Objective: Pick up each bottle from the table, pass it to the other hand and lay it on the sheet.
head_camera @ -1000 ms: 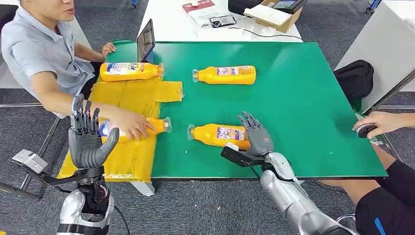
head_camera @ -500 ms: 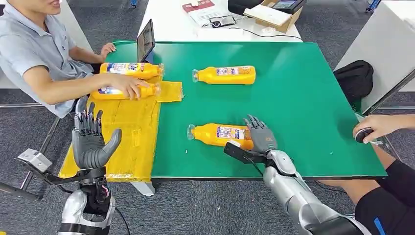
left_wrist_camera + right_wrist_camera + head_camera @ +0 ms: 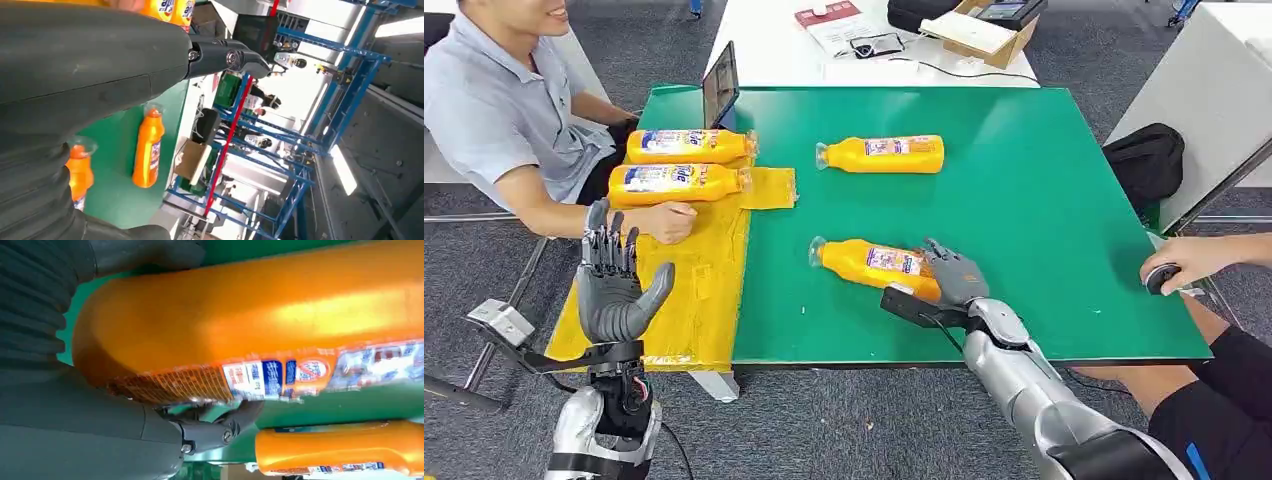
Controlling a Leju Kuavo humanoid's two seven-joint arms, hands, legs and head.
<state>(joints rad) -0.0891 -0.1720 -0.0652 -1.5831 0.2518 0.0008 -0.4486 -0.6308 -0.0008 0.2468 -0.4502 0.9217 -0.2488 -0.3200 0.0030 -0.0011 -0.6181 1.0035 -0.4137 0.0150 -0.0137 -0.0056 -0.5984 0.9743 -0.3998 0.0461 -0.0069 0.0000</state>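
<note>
An orange bottle [image 3: 871, 260] lies slightly tilted on the green table [image 3: 1044, 200], cap toward the sheet. My right hand [image 3: 954, 277] grips its base end. In the right wrist view the bottle [image 3: 260, 325] sits between the thumb [image 3: 145, 255] and the curled fingers [image 3: 215, 429]. A second orange bottle [image 3: 884, 154] lies farther back on the table. Two more bottles [image 3: 686, 146] [image 3: 674, 183] lie side by side on the yellow sheet [image 3: 689, 290]. My left hand [image 3: 614, 290] is raised over the sheet's near left corner, fingers spread and holding nothing.
A person sits at the left, with a hand [image 3: 664, 220] resting on the sheet. Another person's hand [image 3: 1179, 265] holds a small device at the table's right edge. A tablet [image 3: 721, 85] stands at the table's far left. A black bag [image 3: 1149, 160] lies beyond the right edge.
The person slid the bottle on the sheet back beside the far one and let go. My right hand closed round the near bottle's base, and that bottle turned slightly.
</note>
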